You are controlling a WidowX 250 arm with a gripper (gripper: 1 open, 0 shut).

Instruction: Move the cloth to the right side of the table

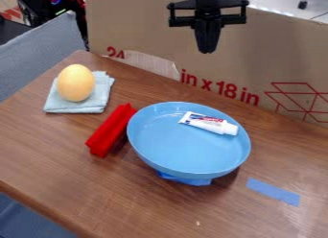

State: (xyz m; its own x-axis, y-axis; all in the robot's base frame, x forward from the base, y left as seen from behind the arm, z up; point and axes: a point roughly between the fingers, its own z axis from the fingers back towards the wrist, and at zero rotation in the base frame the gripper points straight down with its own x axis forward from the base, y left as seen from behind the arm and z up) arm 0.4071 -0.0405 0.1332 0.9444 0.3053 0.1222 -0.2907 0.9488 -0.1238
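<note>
Fingers (pixel 206 42) clenched, empty, pointing down — raised above surface (pixel 52 146), in front of cardboard box (pixel 275 59). Cloth (pixel 67 100) well left of and below fingers, flat on surface, yellow egg-shaped object (pixel 76 83) on top. Blue plate (pixel 167 141) below fingers — white tube (pixel 208 122) inside. Red block (pixel 110 129) between cloth and plate.
</note>
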